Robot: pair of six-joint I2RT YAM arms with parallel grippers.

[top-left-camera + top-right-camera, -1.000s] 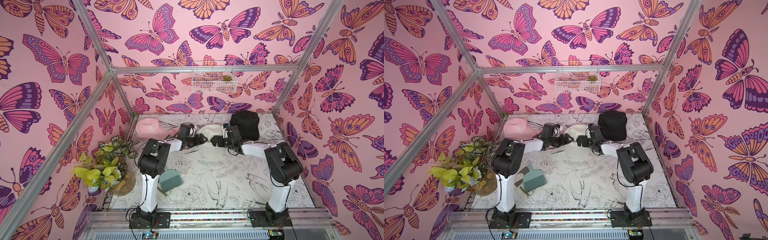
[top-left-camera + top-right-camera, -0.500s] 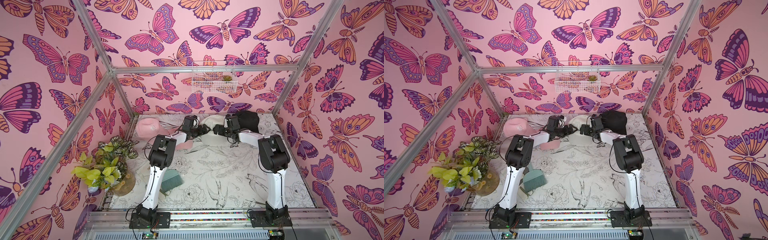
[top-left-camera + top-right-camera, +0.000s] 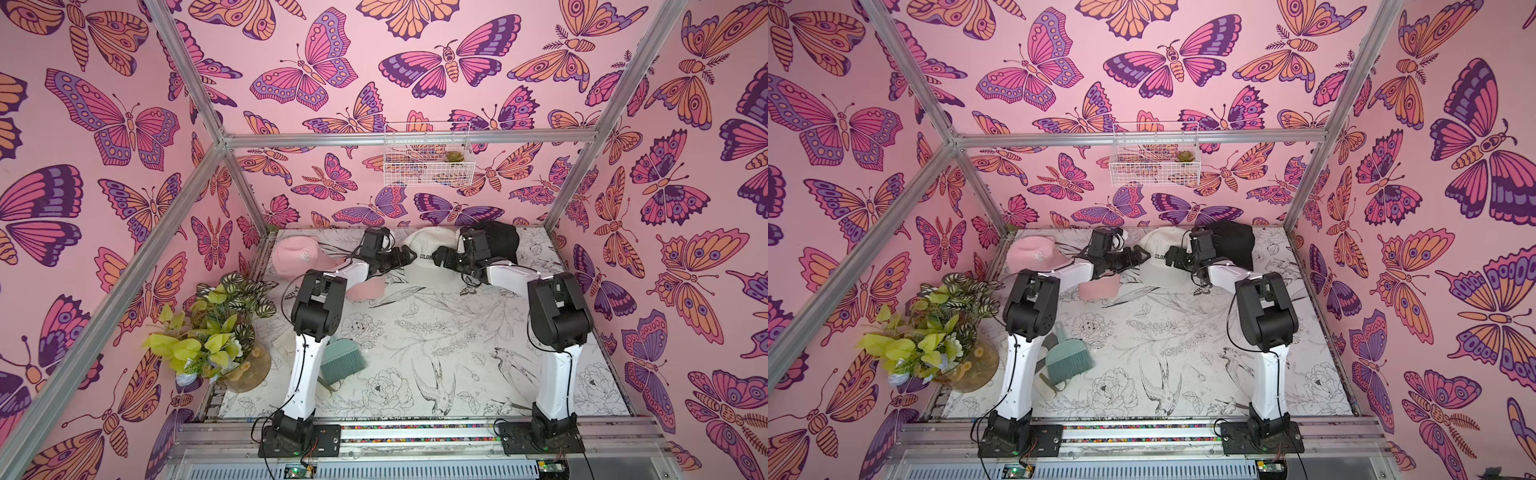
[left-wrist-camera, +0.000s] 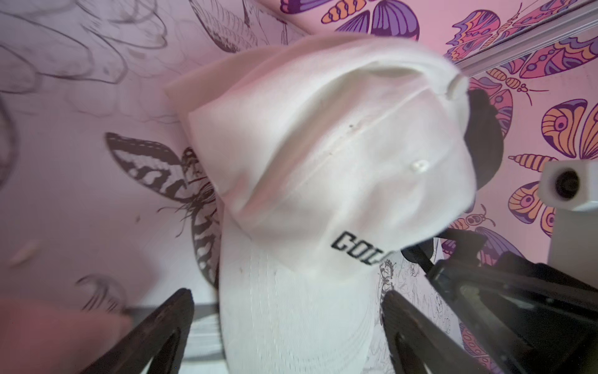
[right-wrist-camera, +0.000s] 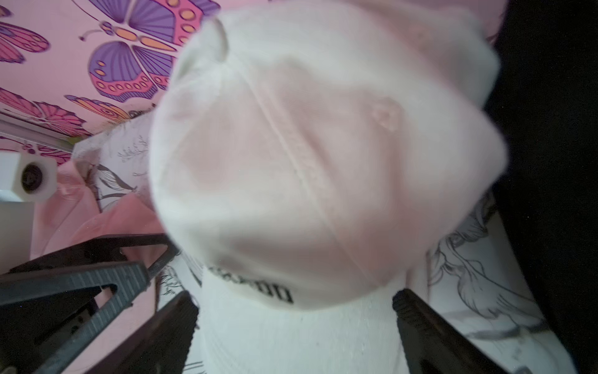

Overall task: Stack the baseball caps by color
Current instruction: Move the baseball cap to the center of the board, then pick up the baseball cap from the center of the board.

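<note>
A cream cap [image 3: 426,266] lettered in black lies at the back middle of the table, between my two grippers. My left gripper [image 3: 409,255] is open, its fingers [image 4: 176,311] standing either side of the cap's brim [image 4: 291,323] with gaps showing. My right gripper [image 3: 436,254] is open too, straddling the same brim [image 5: 291,340] from the opposite side. A pink cap [image 3: 297,257] with a white monogram sits back left, and a pink brim [image 3: 368,289] pokes out under my left forearm. A black cap [image 3: 500,245] sits back right, behind my right wrist.
A teal hand brush [image 3: 345,359] lies beside the left arm's upright link. A potted plant [image 3: 212,332] fills the front-left corner. A white wire basket [image 3: 428,158] hangs on the back wall above the caps. Aluminium frame posts [image 3: 569,183] edge the table.
Both arms have shifted around the cream cap near the back of the table. The cap now lies with its lettering showing between the two grippers, and the left jaws stand slightly wider.
</note>
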